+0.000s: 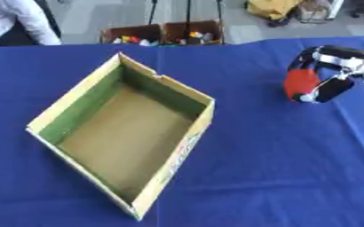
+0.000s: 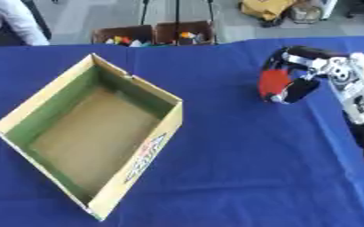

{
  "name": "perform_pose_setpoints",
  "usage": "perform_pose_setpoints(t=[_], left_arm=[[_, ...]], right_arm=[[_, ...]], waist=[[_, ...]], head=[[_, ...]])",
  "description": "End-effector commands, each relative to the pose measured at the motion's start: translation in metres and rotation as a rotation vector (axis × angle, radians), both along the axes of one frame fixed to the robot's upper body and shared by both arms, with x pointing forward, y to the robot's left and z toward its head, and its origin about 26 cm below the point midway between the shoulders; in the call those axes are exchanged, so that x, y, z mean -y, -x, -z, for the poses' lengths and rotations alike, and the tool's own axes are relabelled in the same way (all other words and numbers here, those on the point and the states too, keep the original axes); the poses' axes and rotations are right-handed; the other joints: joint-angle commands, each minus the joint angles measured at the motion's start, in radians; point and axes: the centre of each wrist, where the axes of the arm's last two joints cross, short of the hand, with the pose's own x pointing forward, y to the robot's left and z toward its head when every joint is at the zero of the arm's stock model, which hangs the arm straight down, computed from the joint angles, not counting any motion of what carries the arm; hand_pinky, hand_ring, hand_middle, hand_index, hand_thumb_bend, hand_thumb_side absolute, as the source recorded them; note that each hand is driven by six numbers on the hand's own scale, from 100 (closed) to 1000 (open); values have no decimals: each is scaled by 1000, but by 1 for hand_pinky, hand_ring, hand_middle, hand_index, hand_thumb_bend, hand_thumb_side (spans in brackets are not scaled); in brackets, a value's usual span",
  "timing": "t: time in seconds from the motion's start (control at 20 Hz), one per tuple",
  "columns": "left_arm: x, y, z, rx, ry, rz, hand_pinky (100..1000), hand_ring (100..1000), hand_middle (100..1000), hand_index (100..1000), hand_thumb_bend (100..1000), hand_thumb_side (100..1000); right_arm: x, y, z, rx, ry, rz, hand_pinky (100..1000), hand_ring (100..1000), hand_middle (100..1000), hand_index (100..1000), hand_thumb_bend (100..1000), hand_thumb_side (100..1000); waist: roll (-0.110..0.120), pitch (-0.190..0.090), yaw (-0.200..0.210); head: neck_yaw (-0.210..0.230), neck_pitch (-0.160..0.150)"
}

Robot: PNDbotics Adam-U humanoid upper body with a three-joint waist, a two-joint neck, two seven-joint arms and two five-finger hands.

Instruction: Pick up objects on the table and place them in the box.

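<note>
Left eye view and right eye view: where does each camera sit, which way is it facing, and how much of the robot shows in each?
Left eye view: head camera, looking down at the blue table and the box; only the right hand shows, curled round a red object.
Right eye view: same head, set slightly to the right, same downward look; the hand plus more of the right forearm show.
Shared: box, red object, right hand; no left hand.

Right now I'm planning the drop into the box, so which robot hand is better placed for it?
The right robot hand. Its fingers are already curled round the red object, and it is over the blue table to the right of the open cardboard box. The left robot hand shows in neither view.
</note>
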Motion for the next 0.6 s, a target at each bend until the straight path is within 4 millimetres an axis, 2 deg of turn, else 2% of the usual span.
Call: perform_pose_setpoints(t=[0.05, 0.2, 0.6], left_arm=[[0, 2, -7, 23, -23, 0, 527, 632, 780, 884, 100, 732], [0, 2, -7, 22, -23, 0, 527, 632, 780, 884, 100, 732], [1, 1, -7, 19, -24, 4, 526, 630, 781, 884, 100, 729]], right_arm=[[5, 4, -17, 23, 17, 9, 715, 828, 820, 809, 372, 169], [6, 4, -21, 23, 18, 7, 722, 838, 838, 838, 409, 171], [9, 5, -23, 16, 31, 20, 724, 841, 844, 856, 313, 164]], waist=[[-16, -3, 1], [-16, -3, 0], [-16, -2, 1]], head=[[-4, -12], [-5, -11], [-11, -15]])
